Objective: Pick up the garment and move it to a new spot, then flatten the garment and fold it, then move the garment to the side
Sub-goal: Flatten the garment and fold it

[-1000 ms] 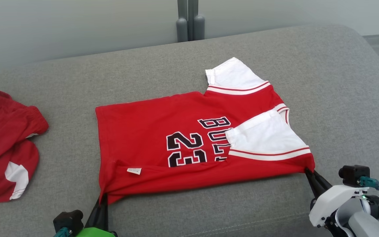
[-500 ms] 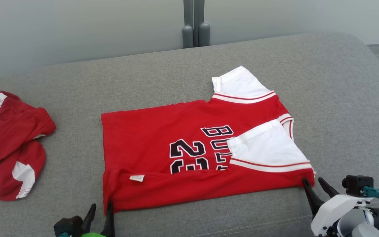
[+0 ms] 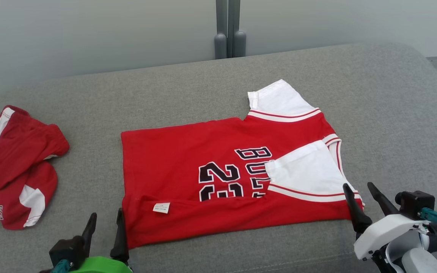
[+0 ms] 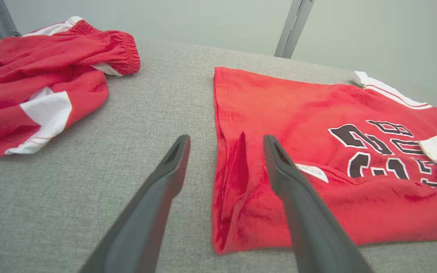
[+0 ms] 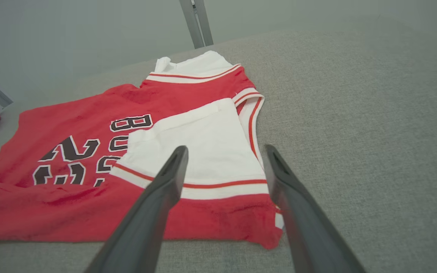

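**Desk:** What's different from 1 second ago?

**Me:** Starting at the left, the other red garment (image 3: 13,167) sits crumpled at the left end of the grey cushion (image 3: 393,113). It's well apart from my work. My left gripper (image 3: 106,213) was pinched on the near left corner of the jersey (image 3: 188,159). Now its 2 fingers stand apart with nothing between them, just beside that corner.

**Desk:** And the jersey itself?

**Me:** It lies flat mid-cushion. Its near edge is turned over onto the front in a long strip, with the care label (image 3: 161,207) facing up. 1 white sleeve (image 3: 305,170) is folded across the lettering. The picture has slid a little, but that's my head camera moving, not the cloth.

**Desk:** Right side?

**Me:** Same story. My right gripper (image 3: 357,185) had the near right corner clamped, and now its fingers are spread and empty, raised at that corner.

**Desk:** What does that mean for the job?

**Me:** I read it as fold 1 laid down and let go, and it seems to be holding its shape. I'd want fresh grips for the next fold, then the move aside
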Robot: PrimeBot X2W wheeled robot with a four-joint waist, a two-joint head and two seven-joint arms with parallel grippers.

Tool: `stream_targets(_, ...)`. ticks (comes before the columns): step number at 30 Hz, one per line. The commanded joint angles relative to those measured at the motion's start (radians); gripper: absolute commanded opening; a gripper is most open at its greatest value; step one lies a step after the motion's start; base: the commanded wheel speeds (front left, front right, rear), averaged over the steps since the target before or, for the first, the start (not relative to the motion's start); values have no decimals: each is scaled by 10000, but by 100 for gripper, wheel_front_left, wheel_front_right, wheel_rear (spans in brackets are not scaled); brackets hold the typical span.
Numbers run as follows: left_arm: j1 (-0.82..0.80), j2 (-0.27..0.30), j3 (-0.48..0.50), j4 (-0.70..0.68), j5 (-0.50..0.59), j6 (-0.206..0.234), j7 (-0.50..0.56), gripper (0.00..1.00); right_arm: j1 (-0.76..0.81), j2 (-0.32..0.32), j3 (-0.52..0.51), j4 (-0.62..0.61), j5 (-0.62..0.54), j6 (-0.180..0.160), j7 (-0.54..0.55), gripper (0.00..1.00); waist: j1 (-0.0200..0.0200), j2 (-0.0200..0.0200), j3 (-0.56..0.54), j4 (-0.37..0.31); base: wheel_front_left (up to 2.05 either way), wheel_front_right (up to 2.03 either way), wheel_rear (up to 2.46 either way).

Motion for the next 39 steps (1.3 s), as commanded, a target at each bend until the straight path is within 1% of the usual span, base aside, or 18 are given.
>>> stream_targets(1, 171, 22, 74, -268, 161, 87, 5, 100, 112, 28, -53, -127, -171, -14, -160, 100, 1, 0, -35, 16, 0, 0, 0)
stream_targets(5, 411, 8, 290, -1099, 506, 245, 6, 100, 191, 176, -179, -383, -497, -14, -465, 100, 1, 0, -136, 60, 0, 0, 0)
stream_targets(10, 615, -5, 496, -1819, 914, 419, 5, 100, 260, 340, -305, -743, -865, -14, -852, 100, 1, 0, -206, 185, 0, 0, 0)
stream_targets(15, 695, -17, 753, -2278, 1085, 658, 5, 100, 368, 592, -341, -1158, -1140, -14, -1111, 100, 1, 0, -234, 316, 0, 0, 0)
stream_targets(21, 694, -27, 780, -2461, 997, 713, 5, 100, 457, 810, -339, -1320, -1382, -14, -1208, 100, 1, 0, -255, 399, 0, 0, 0)
stream_targets(28, 44, -27, 664, -2154, 1093, 435, 5, 100, 285, 821, -281, -1370, -1487, -14, -1242, 100, 1, 0, -158, 230, 0, 0, 0)
stream_targets(31, -233, 58, 583, -1914, 1101, 319, 5, 100, 198, 826, -234, -1378, -1498, -14, -1227, 100, 1, 0, -67, 135, 0, 0, 0)
stream_targets(34, -1101, 254, 400, -1328, 1153, 131, 5, 100, 11, 849, -150, -1362, -1518, -14, -1235, 100, 1, 0, 185, -108, 0, 0, 0)
stream_targets(39, -2275, 491, 202, -412, 1009, -26, 71, 100, -228, 875, -175, -1396, -1589, -14, -1244, 100, 1, 0, 605, -468, 0, 0, 0)
